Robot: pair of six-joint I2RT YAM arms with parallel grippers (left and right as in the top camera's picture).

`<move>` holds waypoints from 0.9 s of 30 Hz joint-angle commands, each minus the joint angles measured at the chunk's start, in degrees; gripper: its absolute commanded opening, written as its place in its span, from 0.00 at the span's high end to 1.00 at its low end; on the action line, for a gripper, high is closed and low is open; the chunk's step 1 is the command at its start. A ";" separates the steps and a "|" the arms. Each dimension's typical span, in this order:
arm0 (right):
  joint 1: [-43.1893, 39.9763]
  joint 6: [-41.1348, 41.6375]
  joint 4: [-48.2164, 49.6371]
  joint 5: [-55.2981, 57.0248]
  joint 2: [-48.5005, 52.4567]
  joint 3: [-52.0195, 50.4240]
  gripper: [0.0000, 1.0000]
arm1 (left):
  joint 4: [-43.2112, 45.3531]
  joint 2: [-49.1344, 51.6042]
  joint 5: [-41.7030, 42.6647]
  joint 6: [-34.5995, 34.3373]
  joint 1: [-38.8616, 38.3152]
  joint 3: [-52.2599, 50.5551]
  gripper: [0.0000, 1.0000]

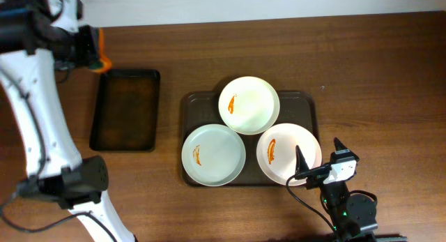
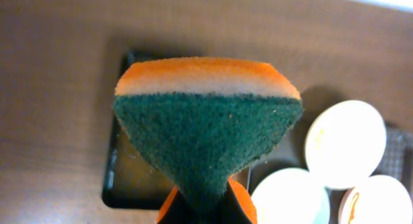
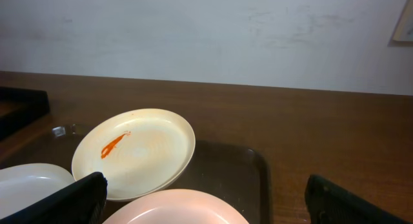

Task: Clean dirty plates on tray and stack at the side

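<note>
Three white plates lie on the dark brown tray (image 1: 308, 101), each with an orange smear: one at the back (image 1: 249, 104), one front left (image 1: 213, 155), one front right (image 1: 288, 153). My left gripper (image 1: 96, 55) is up at the far left, beyond the black tray, shut on a green-and-orange sponge (image 2: 206, 121). My right gripper (image 1: 318, 153) is open and empty at the right edge of the front right plate. In the right wrist view its fingers (image 3: 205, 185) straddle that plate (image 3: 174, 210), with the back plate (image 3: 135, 150) beyond.
A smaller black tray (image 1: 125, 109) lies left of the brown tray; it also shows in the left wrist view (image 2: 129, 179) under the sponge. Bare wooden table surrounds both trays, with a white wall behind.
</note>
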 commanded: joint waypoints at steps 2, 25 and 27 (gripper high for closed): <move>-0.44 -0.37 -0.33 0.70 -0.37 -0.31 0.01 | 6.73 6.38 -2.01 1.29 -0.81 -23.02 1.00; -0.44 -0.37 -0.33 0.70 -0.37 -0.31 0.02 | 0.63 4.37 1.81 -0.04 1.22 -6.91 1.00; -0.44 -0.37 -0.33 0.70 -0.37 -0.31 0.02 | 6.05 6.08 4.83 -0.04 1.22 -20.33 1.00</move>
